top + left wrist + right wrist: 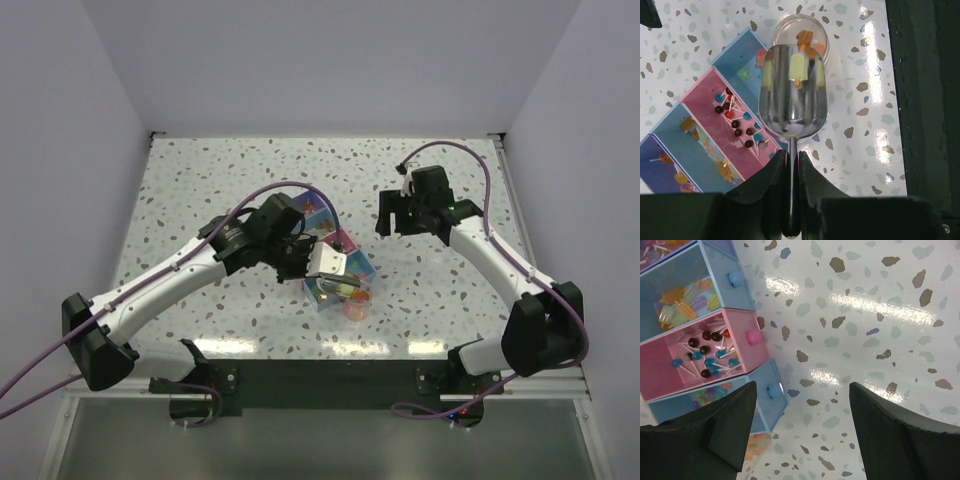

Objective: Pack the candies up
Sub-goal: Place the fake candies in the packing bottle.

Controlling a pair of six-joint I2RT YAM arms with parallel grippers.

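in the drawers point(697, 91) by the left gripper point(791, 165) lie the candies point(738, 132), tiny, light and loose, likely best lifted with the scoop point(792, 95) whose handle its fingers clamp above the jar point(816, 26), while the right gripper point(802, 407) hangs open.

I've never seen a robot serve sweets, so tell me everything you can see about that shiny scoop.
The scoop looks like polished metal: a rounded, mirror-bright bowl on a thin handle. The left gripper is clamped on that handle. The bowl points away from it, over the near rim of a clear round cup beside the drawers. One pale green, lolly-shaped candy lies inside, mirrored on both walls.
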